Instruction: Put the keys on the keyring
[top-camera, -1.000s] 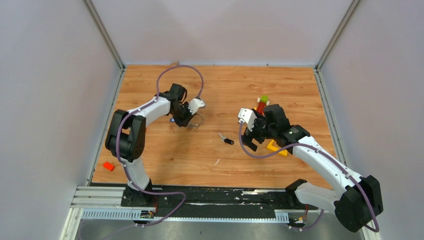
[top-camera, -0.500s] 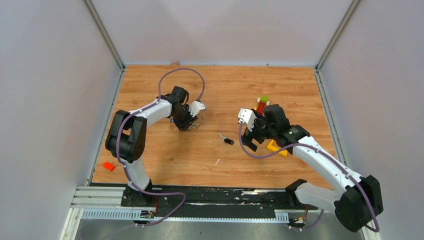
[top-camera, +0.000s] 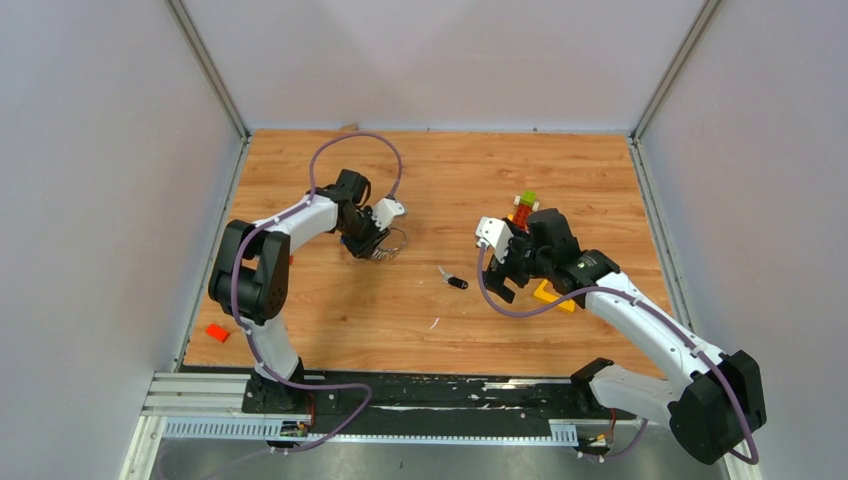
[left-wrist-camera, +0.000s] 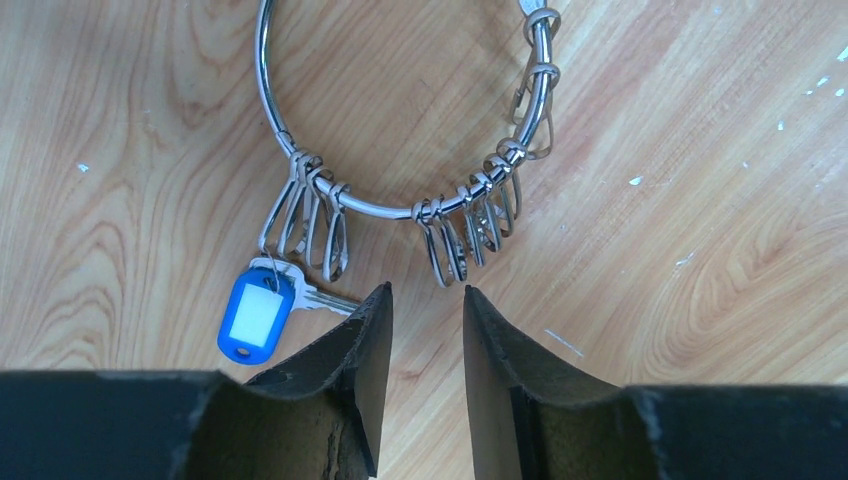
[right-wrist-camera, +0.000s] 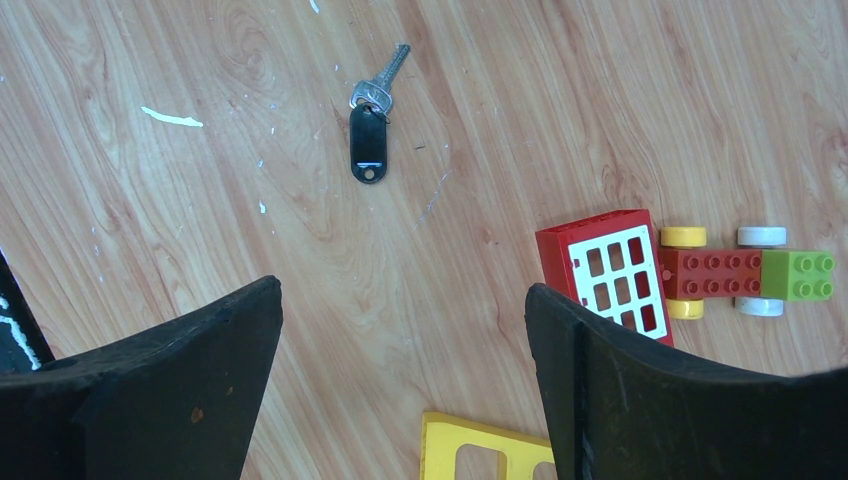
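Note:
The keyring, a silver wire ring strung with several small clip loops, lies flat on the wood just beyond my left gripper. A blue tag and a silver key hang from it beside the left fingertip. The left jaws stand a narrow gap apart with only bare wood between them. The key with the black head lies alone mid-table, apart from the keyring. My right gripper hovers wide open short of that key, holding nothing.
A red-and-white window block joined to red, green and yellow bricks sits right of the right gripper. The yellow toy frame lies under that gripper. A small red brick rests near the table's left front corner.
The left jaws have parted from nearly shut and the left gripper has drawn back a little from the keyring, which lies on the table. The right arm and the black-headed key have not moved.

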